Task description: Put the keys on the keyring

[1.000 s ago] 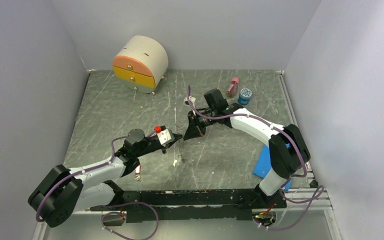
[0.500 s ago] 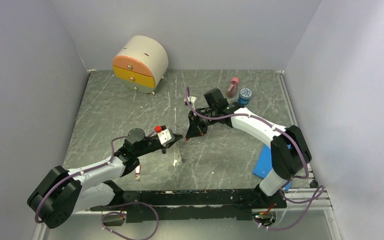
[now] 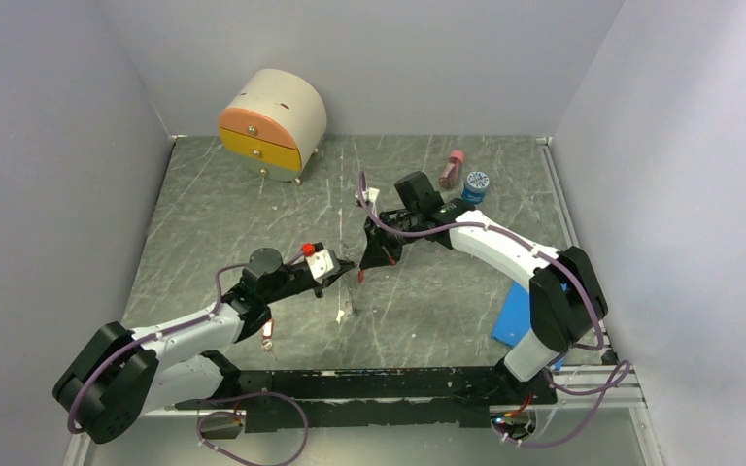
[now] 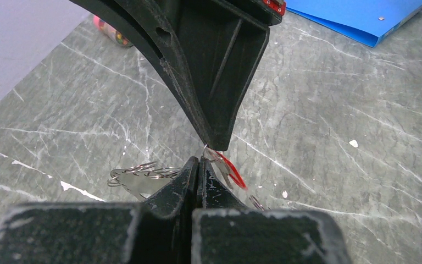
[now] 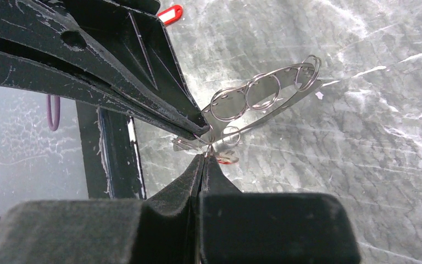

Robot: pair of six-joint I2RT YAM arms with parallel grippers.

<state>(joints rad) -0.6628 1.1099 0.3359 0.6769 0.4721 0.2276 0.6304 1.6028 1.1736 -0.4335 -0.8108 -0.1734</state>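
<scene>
Two claws meet tip to tip above the middle of the grey desk point(image 3: 253, 214). The left claw point(image 4: 198, 165) is pressed fully closed, and whether anything sits between its fingers is too fine to tell. The right claw point(image 5: 204, 160) is closed too, and a red-tagged key point(image 4: 232, 169) dangles from its tip, well above the desk. A silver strip point(image 5: 264, 96) threaded with wire rings hangs where they meet. A second key point(image 5: 170, 12) lies flat, apart from the claws.
</scene>
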